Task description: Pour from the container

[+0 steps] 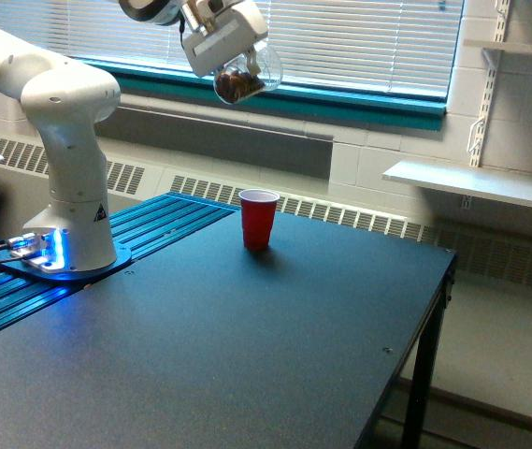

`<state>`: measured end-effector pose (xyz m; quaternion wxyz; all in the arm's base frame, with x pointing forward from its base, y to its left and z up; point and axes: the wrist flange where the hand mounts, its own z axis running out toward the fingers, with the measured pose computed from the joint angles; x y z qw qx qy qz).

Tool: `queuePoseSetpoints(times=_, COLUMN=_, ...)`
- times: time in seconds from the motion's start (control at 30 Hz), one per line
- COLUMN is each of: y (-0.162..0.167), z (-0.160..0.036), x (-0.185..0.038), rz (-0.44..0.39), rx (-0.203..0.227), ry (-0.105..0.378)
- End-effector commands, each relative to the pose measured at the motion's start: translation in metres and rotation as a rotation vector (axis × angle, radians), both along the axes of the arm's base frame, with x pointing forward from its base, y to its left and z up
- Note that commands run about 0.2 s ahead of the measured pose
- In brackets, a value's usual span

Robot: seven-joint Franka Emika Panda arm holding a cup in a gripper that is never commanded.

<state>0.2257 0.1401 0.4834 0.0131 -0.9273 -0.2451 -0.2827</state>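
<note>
- Exterior view, upper centre-left of frame: gripper (231,58) clamped on the container (247,73), a clear cup tilted over, brown granules pooled low inside.
- Red cup (258,219) stands upright on the table (247,355), mid-frame, well below the container.
- My call: I'd bring the lip down over the red cup's mouth, then tip slowly so nothing scatters.
- Fingertips hidden behind the gripper body; the container's rim is hard to make out against the blinds (368,37).
</note>
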Motion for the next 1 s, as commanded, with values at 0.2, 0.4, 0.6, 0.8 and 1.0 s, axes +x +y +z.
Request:
queuePoseSetpoints(times=0.2, y=0.020, z=-0.023, x=-0.001, rz=0.021, rx=-0.043, ry=0.037)
queuePoseSetpoints(times=0.4, y=0.028, z=-0.031, x=-0.003, rz=0.026, rx=-0.064, ry=0.052)
queuePoseSetpoints(times=0.6, y=0.034, z=-0.040, x=-0.006, rz=0.022, rx=-0.084, ry=0.067)
queuePoseSetpoints(times=0.8, y=0.038, z=-0.048, x=-0.009, rz=0.018, rx=-0.104, ry=0.084)
queuePoseSetpoints(times=1.0, y=0.041, z=-0.057, x=-0.012, rz=0.006, rx=-0.127, ry=0.102)
